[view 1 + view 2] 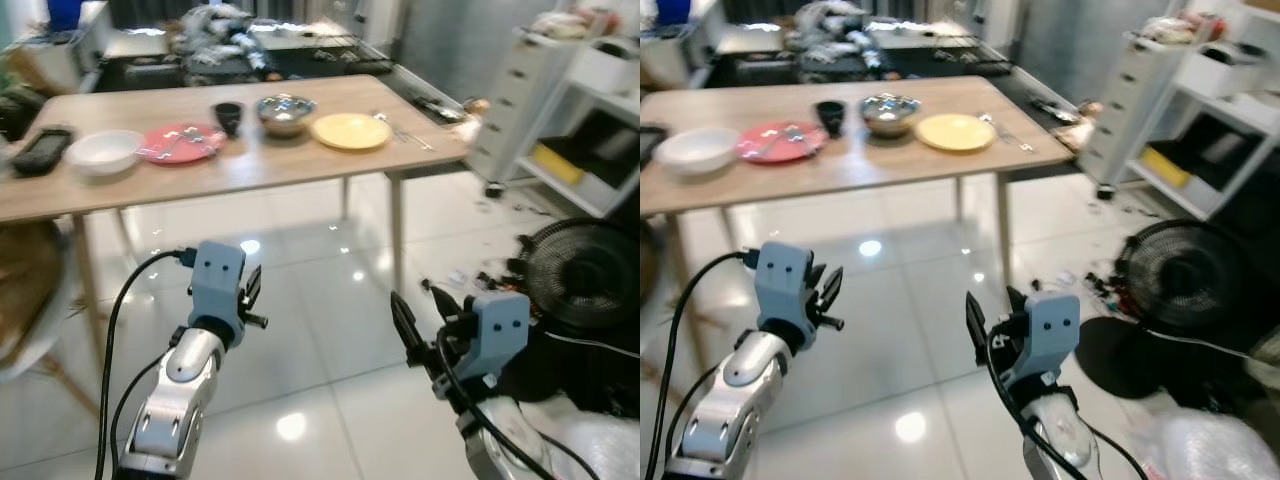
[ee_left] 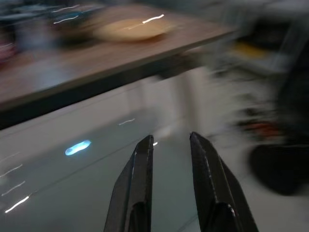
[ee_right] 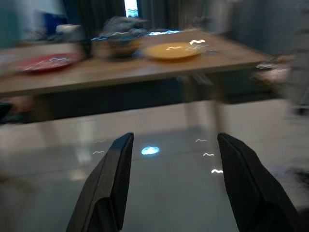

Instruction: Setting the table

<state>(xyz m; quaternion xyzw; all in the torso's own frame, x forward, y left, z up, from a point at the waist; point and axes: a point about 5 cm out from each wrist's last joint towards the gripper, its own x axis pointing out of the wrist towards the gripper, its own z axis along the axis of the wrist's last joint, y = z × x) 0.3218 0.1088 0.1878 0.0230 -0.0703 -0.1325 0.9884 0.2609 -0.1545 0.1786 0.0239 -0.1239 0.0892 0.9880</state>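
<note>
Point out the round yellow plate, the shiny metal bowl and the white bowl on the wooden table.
Round yellow plate (image 1: 350, 131), left eye view, on the plate's flat middle.
Shiny metal bowl (image 1: 286, 113), left eye view, on its outer wall below the rim.
White bowl (image 1: 103, 152), left eye view, on its inner hollow.

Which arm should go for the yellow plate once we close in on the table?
Probably the right. The yellow plate lies toward the table's right end, more in line with the right gripper, which is open and empty. The left gripper, fingers slightly apart, lines up better with the red plate. Both are short of the table.
</note>
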